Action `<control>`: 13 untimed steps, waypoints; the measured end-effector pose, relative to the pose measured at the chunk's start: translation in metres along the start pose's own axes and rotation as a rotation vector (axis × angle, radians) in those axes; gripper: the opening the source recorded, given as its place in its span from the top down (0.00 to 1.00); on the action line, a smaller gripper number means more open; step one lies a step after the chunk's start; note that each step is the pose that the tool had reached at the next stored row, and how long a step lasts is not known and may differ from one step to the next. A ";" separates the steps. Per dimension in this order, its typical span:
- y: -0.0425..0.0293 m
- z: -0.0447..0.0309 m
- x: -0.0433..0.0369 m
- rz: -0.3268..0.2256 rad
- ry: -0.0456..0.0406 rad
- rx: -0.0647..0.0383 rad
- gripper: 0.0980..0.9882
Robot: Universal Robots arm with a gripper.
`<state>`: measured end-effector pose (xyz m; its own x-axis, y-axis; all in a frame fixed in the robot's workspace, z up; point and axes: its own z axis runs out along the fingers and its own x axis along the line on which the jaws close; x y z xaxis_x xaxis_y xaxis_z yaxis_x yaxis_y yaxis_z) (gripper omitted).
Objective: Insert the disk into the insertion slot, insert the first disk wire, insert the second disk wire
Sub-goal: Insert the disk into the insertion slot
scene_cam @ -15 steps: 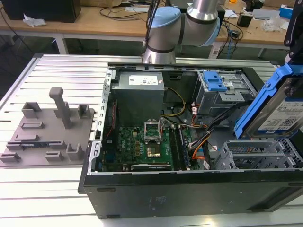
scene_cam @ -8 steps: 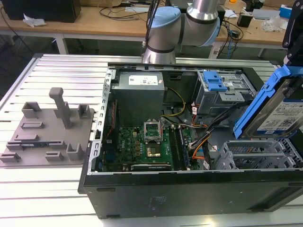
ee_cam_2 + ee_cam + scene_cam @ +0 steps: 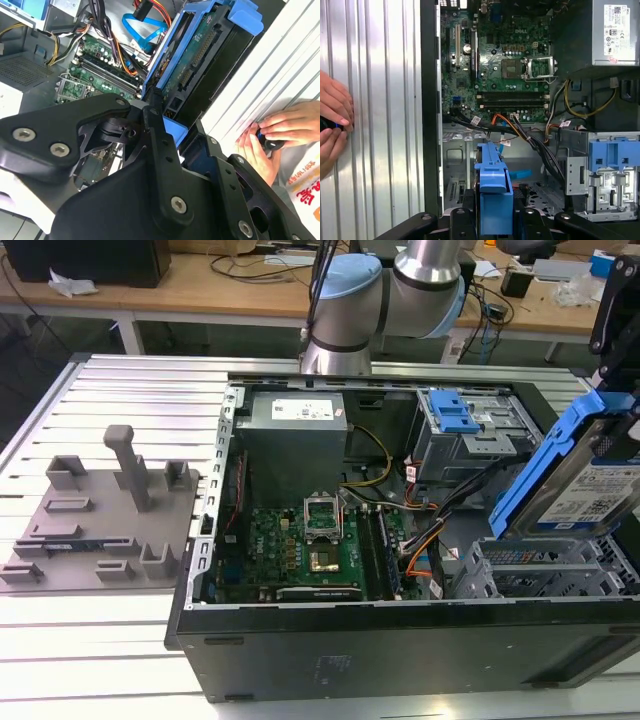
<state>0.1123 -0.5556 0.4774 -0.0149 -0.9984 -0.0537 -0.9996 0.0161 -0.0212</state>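
The disk (image 3: 575, 485), a silver drive with a white-and-blue label in a bright blue carrier, hangs tilted over the case's right end in the exterior view. My gripper (image 3: 608, 375) is shut on its upper end. Just below it lies the insertion slot (image 3: 540, 570), a low grey perforated bay with nothing in it. In the first wrist view the disk (image 3: 494, 192) is edge-on between my black fingers (image 3: 457, 220). The second wrist view shows the disk's circuit-board side (image 3: 200, 50). Loose orange and black wires (image 3: 420, 540) lie beside the bay.
The open computer case (image 3: 400, 640) lies on a ribbed metal table. A taller grey cage with a blue latch (image 3: 460, 420) stands behind the bay. A person's hands (image 3: 332, 125) rest on the table beside the case. A grey fixture plate (image 3: 100, 520) sits at the exterior view's left.
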 end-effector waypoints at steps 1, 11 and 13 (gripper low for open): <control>0.0000 0.0009 0.0001 0.000 0.0000 0.000 0.70; 0.0002 0.0079 0.0009 0.000 0.0001 0.000 0.70; 0.0002 0.0100 0.0019 0.000 0.0000 0.000 0.70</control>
<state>0.1123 -0.5570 0.4673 -0.0149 -0.9984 -0.0537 -0.9996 0.0161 -0.0212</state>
